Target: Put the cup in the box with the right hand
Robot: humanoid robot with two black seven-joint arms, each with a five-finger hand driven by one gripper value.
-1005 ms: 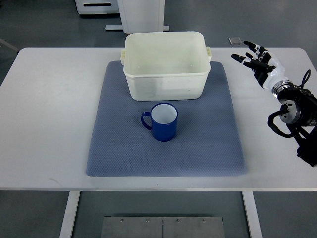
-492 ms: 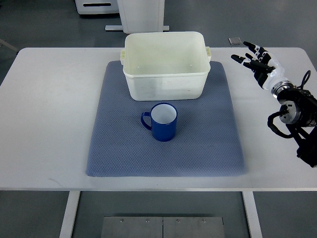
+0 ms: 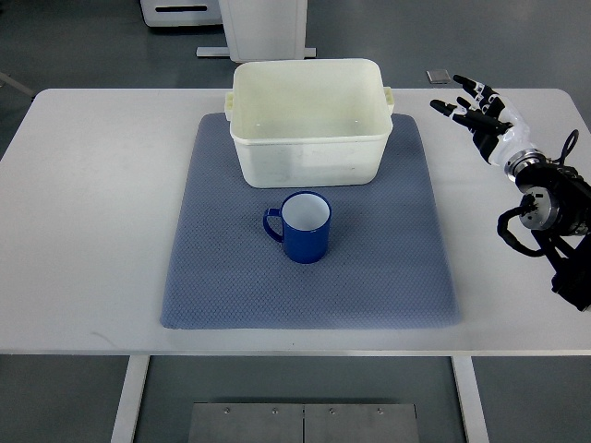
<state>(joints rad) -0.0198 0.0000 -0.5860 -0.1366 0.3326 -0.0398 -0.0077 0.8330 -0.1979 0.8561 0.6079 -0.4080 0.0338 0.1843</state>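
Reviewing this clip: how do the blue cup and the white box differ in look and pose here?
The cup is dark blue outside with a white inside; the box is off-white all over. The cup is round with one handle pointing to the picture's left; the box is rectangular with small lugs on both sides. The cup is much smaller and sits nearer the camera. Both stand upright, open-topped and empty on the mat, untouched by the right hand.

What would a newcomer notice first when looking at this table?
Probably the blue cup, upright in the middle of the grey-blue mat with its handle to the picture's left. Just behind it stands the cream box, empty as far as can be seen. Far off at the table's right edge hangs the right hand, fingers spread, holding nothing.
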